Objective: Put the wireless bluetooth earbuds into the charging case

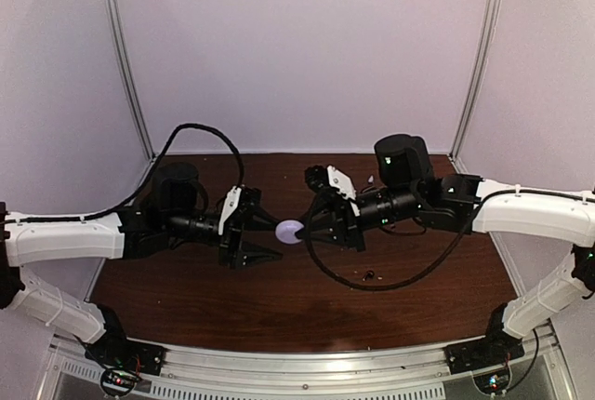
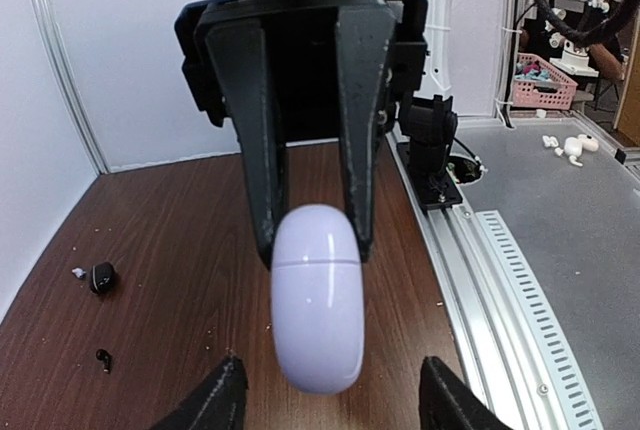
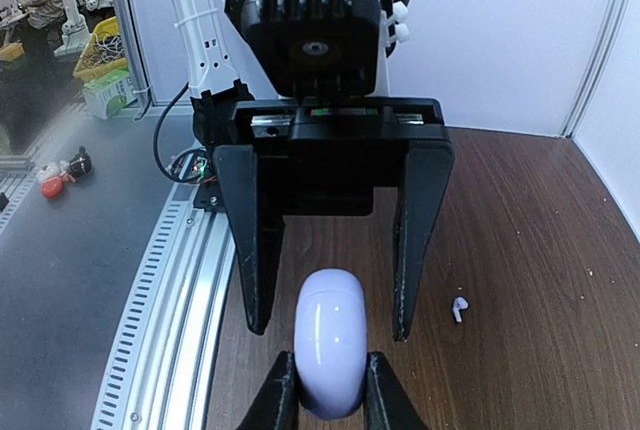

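The right tool is nearest in its own wrist view. The picture's bottom edge cuts off its fingers, and what shows of them presses on both sides of the lilac charging case, clamped on one end. The case hangs in the air above the brown surface. Its long axis runs straight from the right tool towards the left tool. A seam crosses the case just past the right tool's fingertips. The lid is shut, so whatever is inside is hidden.

The left tool's fingers stand apart on either side of the case's free end, with a gap on each side. In the left wrist view only their tips show.

Beyond the case, on the side away from the aluminium rail, three buds lie loose on the surface. They are a pale earbud, a black earbud and a smaller black earbud. They are too small to tell which way they point.
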Motion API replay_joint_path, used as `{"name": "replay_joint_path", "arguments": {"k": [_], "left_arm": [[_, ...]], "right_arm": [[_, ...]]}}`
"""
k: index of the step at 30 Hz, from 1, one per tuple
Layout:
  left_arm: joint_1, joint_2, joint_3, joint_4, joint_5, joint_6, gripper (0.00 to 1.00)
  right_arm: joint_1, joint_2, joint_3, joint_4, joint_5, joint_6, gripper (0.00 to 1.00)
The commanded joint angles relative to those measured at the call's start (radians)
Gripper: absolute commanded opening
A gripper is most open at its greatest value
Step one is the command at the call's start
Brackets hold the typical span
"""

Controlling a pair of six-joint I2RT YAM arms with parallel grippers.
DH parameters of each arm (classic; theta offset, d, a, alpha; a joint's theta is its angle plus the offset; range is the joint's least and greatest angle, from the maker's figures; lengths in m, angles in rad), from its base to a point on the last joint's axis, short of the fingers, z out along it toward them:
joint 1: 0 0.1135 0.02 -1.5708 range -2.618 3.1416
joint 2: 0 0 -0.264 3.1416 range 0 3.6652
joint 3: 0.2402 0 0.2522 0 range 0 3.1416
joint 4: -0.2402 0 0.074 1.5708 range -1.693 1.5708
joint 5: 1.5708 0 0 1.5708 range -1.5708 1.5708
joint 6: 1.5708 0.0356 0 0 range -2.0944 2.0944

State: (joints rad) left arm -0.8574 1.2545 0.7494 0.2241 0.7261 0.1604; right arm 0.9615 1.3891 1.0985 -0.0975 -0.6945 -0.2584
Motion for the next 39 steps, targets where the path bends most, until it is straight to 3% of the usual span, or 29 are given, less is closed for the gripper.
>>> {"name": "replay_joint_path", "arguments": {"k": [1, 15, 24, 33, 39], "left_arm": [[-0.006, 0.018, 0.049, 0.033, 0.049, -0.024, 0.58], [-0.015, 0.059, 0.088, -0.014, 0.017, -0.007, 0.41], [-0.017, 0.070, 0.097, -0.017, 0.011, -0.004, 0.40], [-0.025, 0.084, 0.106, -0.045, -0.010, 0.023, 0.28], [-0.029, 0.071, 0.093, -0.035, -0.006, 0.042, 0.13]], "right_arm": [[-0.004, 0.016, 0.043, 0.012, -0.026, 0.014, 0.07], [-0.003, 0.031, 0.057, -0.013, 0.004, 0.015, 0.08], [-0.001, 0.037, 0.059, -0.021, 0.012, 0.015, 0.08], [-0.001, 0.042, 0.067, -0.033, 0.019, 0.013, 0.08], [-0.001, 0.044, 0.067, -0.034, 0.013, 0.014, 0.10]]}}
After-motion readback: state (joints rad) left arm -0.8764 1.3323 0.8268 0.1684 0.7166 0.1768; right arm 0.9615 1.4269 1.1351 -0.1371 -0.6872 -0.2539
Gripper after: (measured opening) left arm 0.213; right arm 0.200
